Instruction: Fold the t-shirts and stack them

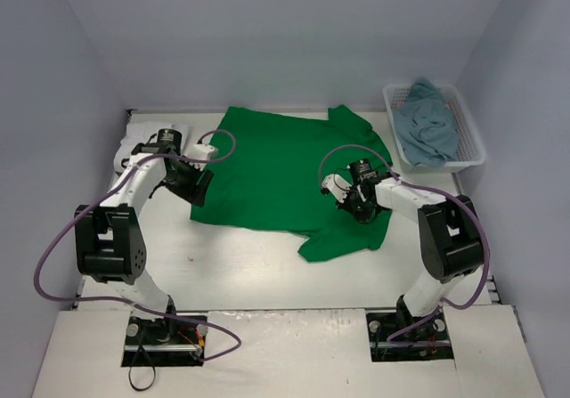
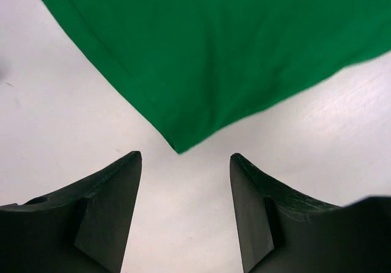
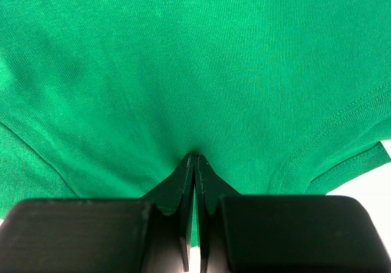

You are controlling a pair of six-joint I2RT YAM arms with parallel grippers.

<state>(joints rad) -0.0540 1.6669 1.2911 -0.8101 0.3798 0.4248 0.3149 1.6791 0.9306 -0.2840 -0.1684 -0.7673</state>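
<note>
Bright green plain cloth t-shirt: spread mid white worktop, near-right part hidden under right arm.
Right gripper: closed, pinching green cloth.
Left gripper: open, just off near-left hem corner, bare worktop around.
Dull teal-blue t-shirt: crumpled in white plastic lattice basket, far right.
White cloth: half hidden behind left arm, form unclear.

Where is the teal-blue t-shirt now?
In the top external view, the teal-blue t-shirt lies crumpled in the white basket at the far right corner, beyond the right arm.
</note>
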